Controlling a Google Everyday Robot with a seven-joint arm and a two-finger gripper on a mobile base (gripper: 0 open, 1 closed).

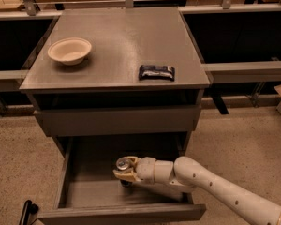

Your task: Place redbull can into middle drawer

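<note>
no readable text (packet (156, 72) included), tool (124, 169) inside middle drawer (63, 182)

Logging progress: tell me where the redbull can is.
Camera view: the redbull can is held by the gripper inside the open middle drawer, near its centre.
</note>
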